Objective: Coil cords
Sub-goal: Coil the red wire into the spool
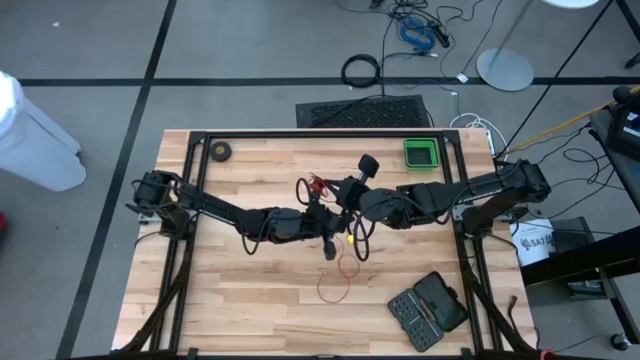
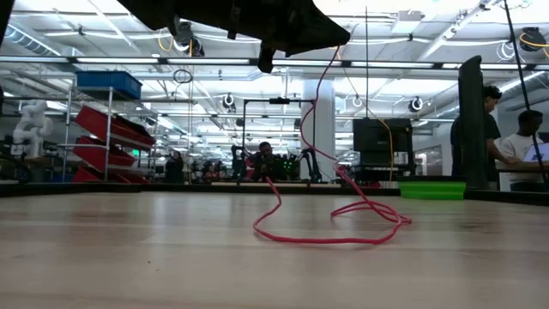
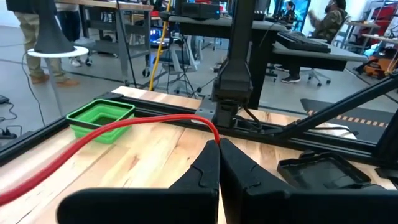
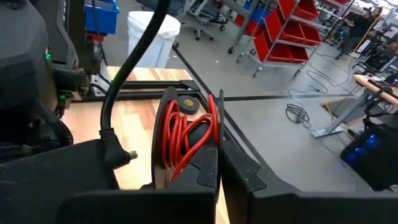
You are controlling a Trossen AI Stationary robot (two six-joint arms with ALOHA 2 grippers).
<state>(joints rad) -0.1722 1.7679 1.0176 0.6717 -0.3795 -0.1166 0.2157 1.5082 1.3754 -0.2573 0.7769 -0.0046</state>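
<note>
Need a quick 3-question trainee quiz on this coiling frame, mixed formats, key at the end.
1. True or false: the left gripper is shut on the red cord.
2. Where is the green tray? A) far right part of the table B) near left corner C) table centre
3. Fill in: in the low view, the cord's slack lies in a loose ___ on the table.

Key: 1 true; 2 A; 3 loop

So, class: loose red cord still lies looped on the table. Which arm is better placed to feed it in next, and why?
Probably the left. The left gripper is shut on the red cord, which trails down to the loose loop on the table. The right gripper is shut on the coiled bundle.
</note>
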